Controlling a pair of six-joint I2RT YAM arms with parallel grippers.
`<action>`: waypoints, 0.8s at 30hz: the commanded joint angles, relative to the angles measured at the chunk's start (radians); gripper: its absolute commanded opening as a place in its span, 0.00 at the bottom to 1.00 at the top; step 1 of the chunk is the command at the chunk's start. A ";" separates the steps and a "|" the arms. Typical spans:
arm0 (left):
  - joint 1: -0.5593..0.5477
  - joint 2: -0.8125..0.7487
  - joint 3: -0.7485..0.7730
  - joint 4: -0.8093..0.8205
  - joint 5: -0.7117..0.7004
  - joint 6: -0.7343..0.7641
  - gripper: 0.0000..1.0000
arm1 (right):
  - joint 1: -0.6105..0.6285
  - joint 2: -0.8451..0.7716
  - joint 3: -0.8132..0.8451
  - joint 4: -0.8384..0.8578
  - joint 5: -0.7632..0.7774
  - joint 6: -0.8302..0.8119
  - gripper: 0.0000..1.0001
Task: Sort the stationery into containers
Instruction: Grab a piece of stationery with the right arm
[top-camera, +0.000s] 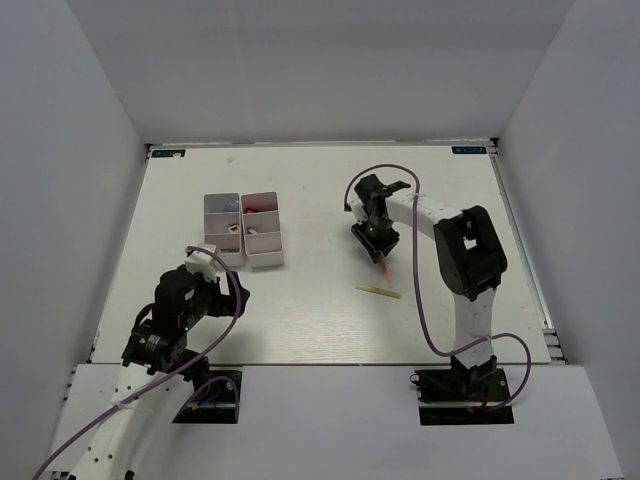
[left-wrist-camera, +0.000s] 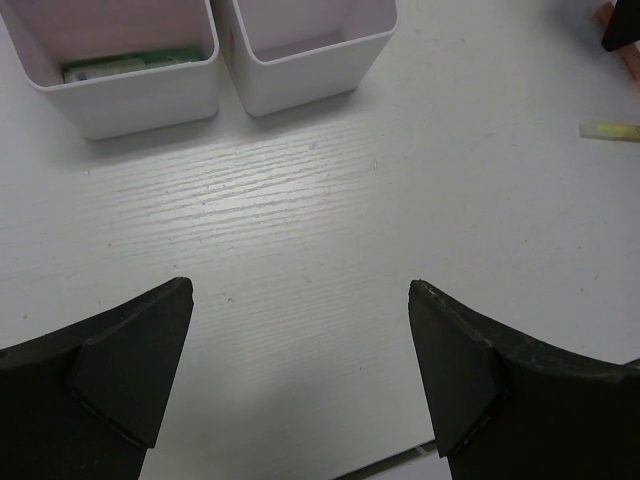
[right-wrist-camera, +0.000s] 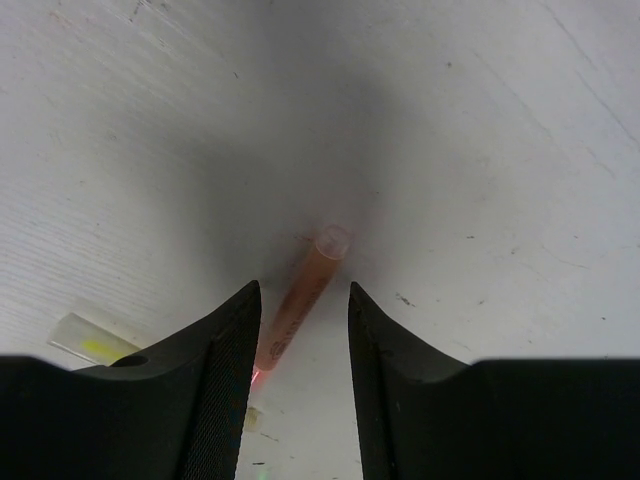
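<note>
The pencil (right-wrist-camera: 298, 312) is seen lying on the table (right-wrist-camera: 480, 150) between the narrowly parted jaws of the right gripper (right-wrist-camera: 303, 288), apparently unclamped. The left gripper (left-wrist-camera: 300, 290) is held wide and empty near the bins (left-wrist-camera: 150, 95).

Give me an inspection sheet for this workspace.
Surface: white wood-grain table.
Job's things: white bins, a green item in one; pink pen and yellow strip on the table.
Clutter: nothing seen.
Grippers: left gripper open over the table near the bins; right gripper open, fingers either side of the pink pen.
Cables: purple cables, looping loose on both sides.
Surroundings: plain white walls.
</note>
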 joint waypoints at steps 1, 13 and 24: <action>-0.001 -0.005 0.022 -0.001 -0.005 -0.004 0.99 | 0.014 0.027 -0.007 -0.007 0.003 0.026 0.44; -0.001 -0.037 0.019 0.005 -0.012 -0.001 0.99 | 0.018 0.093 -0.066 -0.002 0.024 0.103 0.05; -0.006 -0.060 0.010 0.008 -0.017 0.000 0.99 | 0.064 0.040 0.209 -0.121 -0.322 -0.038 0.00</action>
